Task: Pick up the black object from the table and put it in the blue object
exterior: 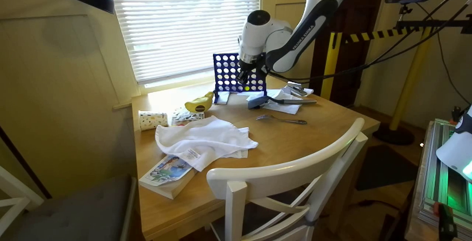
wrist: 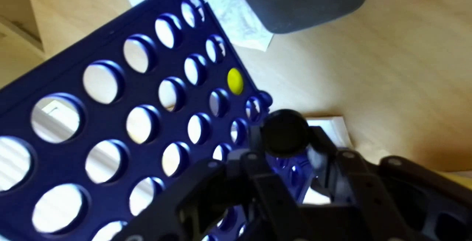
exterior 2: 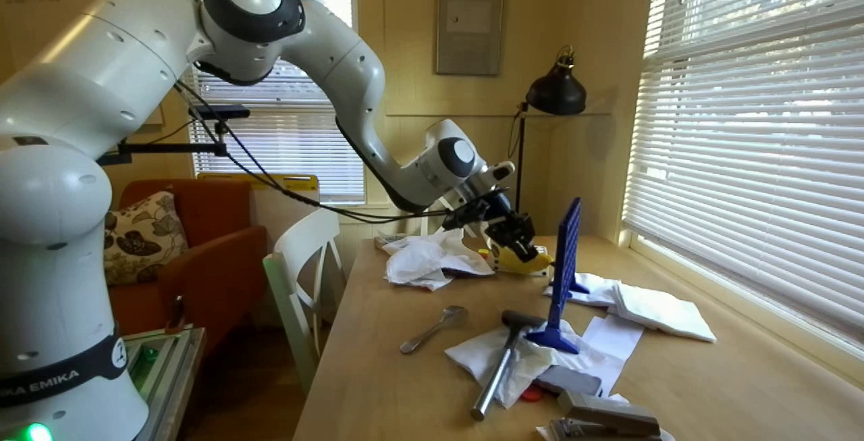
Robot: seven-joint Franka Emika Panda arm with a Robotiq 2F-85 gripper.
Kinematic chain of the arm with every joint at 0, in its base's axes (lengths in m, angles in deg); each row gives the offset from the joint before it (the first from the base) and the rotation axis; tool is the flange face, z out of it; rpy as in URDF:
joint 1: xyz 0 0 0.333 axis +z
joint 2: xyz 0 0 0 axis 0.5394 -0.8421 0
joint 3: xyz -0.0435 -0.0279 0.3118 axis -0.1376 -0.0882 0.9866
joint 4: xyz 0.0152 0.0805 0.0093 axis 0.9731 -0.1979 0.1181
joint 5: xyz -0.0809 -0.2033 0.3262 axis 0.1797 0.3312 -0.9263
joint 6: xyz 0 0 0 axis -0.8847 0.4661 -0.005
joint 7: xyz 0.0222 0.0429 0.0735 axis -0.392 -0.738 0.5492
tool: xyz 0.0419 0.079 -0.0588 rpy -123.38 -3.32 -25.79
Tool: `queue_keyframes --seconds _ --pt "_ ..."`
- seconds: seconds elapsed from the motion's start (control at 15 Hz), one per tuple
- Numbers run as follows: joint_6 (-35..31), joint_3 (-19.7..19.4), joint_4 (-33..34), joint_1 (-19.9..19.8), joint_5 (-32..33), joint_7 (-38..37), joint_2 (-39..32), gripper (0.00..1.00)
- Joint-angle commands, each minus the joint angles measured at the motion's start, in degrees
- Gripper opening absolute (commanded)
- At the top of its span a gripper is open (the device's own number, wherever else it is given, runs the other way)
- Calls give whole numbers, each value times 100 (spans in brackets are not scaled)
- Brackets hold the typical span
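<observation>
The blue object is an upright dark-blue grid rack with round holes (exterior: 215,73), also in an exterior view (exterior 2: 565,258) and the wrist view (wrist: 147,86). A yellow disc (wrist: 235,81) sits in one hole. My gripper (exterior: 241,78) is beside the rack's face, its tips below the rack's top edge; an exterior view (exterior 2: 526,252) shows it on the side away from the window. In the wrist view the fingers (wrist: 285,134) are shut on a round black object (wrist: 284,133). Its far side is hidden. I can't clearly make out the held disc in the exterior views.
A spatula (exterior: 258,102) lies on white paper by the rack's foot, with a stapler (exterior 2: 607,417) nearby. A fork (exterior: 282,120), a yellow banana-shaped item (exterior: 199,104), a white cloth (exterior: 206,137) and a book (exterior: 169,174) lie on the table. A white chair (exterior: 280,176) stands at the edge.
</observation>
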Motion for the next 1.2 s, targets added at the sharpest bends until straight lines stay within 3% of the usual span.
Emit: queue_keyframes --seconds 0.0,0.2,0.67,0.73,0.8,0.87,1.13 --pt "175 -1005 110 943 586 -1154 -289 10" --pt "444 -1507 152 1490 883 -1728 -475 10" --pt "1288 -1996 7 2100 1649 -2854 -443 10" --pt "1392 -2004 -25 2110 1790 -3043 -381 10" --pt "1340 -1606 80 1780 1755 -2745 -270 10" --pt "1393 -1579 85 1763 1847 -2817 -240 35" --pt "1398 -1440 90 1660 1880 -2820 -217 35"
